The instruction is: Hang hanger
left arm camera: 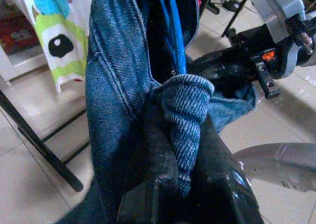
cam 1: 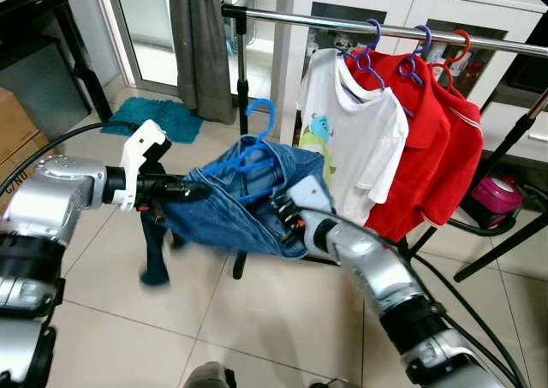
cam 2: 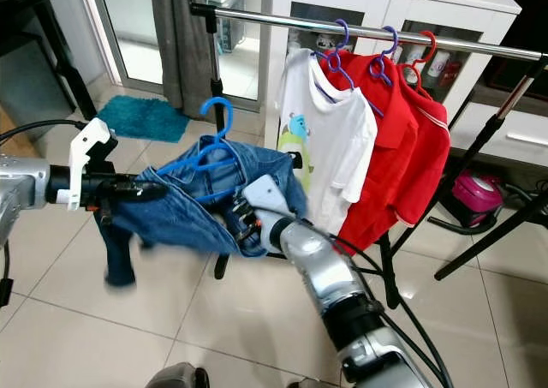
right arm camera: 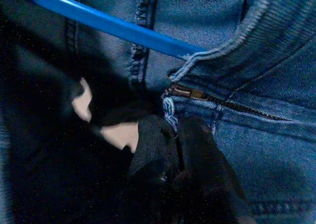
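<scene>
Left tool (cam 1: 175, 189) and right tool (cam 1: 287, 217) each pinch the jeans (cam 1: 231, 204), stretching them level so the blue hanger (cam 1: 257, 144) stays upright below the rail's (cam 1: 385, 30) free left end.

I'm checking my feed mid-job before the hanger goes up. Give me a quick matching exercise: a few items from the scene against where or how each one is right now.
Items:
1. blue hanger
2. white T-shirt
3. jeans
4. teal mat

States:
A. lying on the tiled floor near the curtain
B. held between both grippers, below the rail
C. threaded through the jeans, hook free in the air
D. hanging on the rail on a purple hanger

Pairs: 1-C, 2-D, 3-B, 4-A

The left gripper and right gripper are each shut on denim.
</scene>
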Motion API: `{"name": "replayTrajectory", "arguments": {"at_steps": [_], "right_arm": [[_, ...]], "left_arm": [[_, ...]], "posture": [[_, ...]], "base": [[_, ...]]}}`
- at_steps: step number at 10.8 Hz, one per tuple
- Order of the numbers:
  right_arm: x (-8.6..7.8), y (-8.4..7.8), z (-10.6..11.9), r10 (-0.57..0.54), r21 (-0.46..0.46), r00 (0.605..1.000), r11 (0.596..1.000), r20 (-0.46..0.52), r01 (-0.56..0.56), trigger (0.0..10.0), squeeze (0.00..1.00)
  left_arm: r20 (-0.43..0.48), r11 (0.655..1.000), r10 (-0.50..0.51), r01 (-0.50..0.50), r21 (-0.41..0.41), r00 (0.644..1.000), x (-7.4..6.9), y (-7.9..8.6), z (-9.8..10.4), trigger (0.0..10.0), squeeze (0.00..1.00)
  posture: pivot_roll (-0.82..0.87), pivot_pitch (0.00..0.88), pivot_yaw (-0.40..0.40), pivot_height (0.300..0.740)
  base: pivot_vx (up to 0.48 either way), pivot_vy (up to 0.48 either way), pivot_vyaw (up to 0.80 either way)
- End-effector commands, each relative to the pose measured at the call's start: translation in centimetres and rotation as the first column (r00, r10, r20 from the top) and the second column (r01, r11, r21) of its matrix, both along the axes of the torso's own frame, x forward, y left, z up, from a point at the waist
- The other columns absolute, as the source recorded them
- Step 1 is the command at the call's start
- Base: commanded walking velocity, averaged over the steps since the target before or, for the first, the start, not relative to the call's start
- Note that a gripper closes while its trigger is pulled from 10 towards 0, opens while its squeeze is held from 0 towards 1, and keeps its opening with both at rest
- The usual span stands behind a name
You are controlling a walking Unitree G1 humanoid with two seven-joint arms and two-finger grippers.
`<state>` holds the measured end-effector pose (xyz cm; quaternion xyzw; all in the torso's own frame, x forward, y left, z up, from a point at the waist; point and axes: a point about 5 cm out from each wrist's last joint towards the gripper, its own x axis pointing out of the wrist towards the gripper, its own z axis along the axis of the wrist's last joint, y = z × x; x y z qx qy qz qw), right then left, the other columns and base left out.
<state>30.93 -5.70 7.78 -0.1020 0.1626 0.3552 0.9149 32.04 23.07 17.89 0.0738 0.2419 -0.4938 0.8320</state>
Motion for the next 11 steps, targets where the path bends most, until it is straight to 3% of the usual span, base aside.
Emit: {"name": "replayTrajectory", "arguments": {"at_steps": [1, 2, 3, 4, 5, 7, 9, 10, 11], "right_arm": [[0.3, -0.2, 0.6, 0.018, 0.020, 0.999, 1.000, 0.040, -0.019, 10.0, 0.88], [0.7, -2.0, 1.7, 0.022, 0.066, 0.993, 0.997, 0.120, -0.030, 10.0, 1.00], [0.3, -3.9, 3.2, 0.090, 0.098, 0.981, 0.989, 0.170, -0.108, 10.0, 1.00], [-0.1, -4.7, 3.7, 0.137, 0.091, 0.972, 0.983, 0.192, -0.156, 10.0, 1.00], [-0.9, -6.3, 4.7, 0.226, 0.070, 0.948, 0.966, 0.224, -0.247, 10.0, 1.00], [-1.4, -8.4, 7.0, 0.301, 0.072, 0.916, 0.941, 0.265, -0.330, 10.0, 1.00], [-0.1, -8.3, 11.8, 0.316, 0.118, 0.866, 0.915, 0.388, -0.387, 10.0, 1.00], [0.2, -7.9, 12.0, 0.352, 0.081, 0.856, 0.909, 0.378, -0.409, 10.0, 1.00], [1.2, -6.8, 12.0, 0.422, 0.005, 0.838, 0.892, 0.347, -0.451, 10.0, 0.16]], "left_arm": [[0.063, 1.000, -0.024, 0.024, 0.004, 0.998, -0.1, 0.1, 1.2, 0.0, 0.00], [0.175, 0.992, -0.083, 0.065, 0.105, 0.981, -0.5, 1.0, 1.0, 0.0, 0.00], [0.243, 0.987, -0.067, 0.030, 0.155, 0.968, -0.4, 1.5, 0.8, 0.0, 0.00], [0.265, 0.985, -0.061, 0.015, 0.173, 0.962, -0.3, 1.7, 0.7, 0.0, 0.00], [0.323, 0.978, -0.074, 0.005, 0.209, 0.944, -0.1, 2.0, 0.6, 0.0, 0.00], [0.415, 0.968, -0.129, 0.024, 0.250, 0.901, 0.0, 1.9, 0.6, 0.0, 0.00], [0.434, 0.960, -0.232, 0.134, 0.246, 0.871, -1.1, 1.6, 0.2, 0.0, 0.00], [0.434, 0.955, -0.255, 0.156, 0.251, 0.864, -1.3, 1.5, 0.0, 0.0, 0.00], [0.439, 0.949, -0.292, 0.202, 0.242, 0.850, -1.9, 1.2, -0.2, 0.0, 0.00]], "posture": [[0.06, 0.000, -0.001, 0.740], [0.06, 0.000, -0.004, 0.740], [0.05, 0.000, 0.000, 0.740], [0.04, 0.000, 0.001, 0.740], [0.03, 0.000, 0.004, 0.740], [0.02, 0.000, 0.007, 0.740], [0.02, 0.000, 0.011, 0.740], [0.02, 0.000, 0.009, 0.740], [0.02, 0.000, 0.000, 0.740]], "base": [[0.000, 0.000, 0.00], [0.000, 0.000, 0.00], [0.000, 0.000, 0.00], [0.000, 0.000, 0.00], [0.000, 0.000, 0.00], [0.000, 0.000, 0.00], [0.000, 0.000, 0.00], [0.000, 0.000, 0.00], [0.000, 0.000, 0.00]]}}
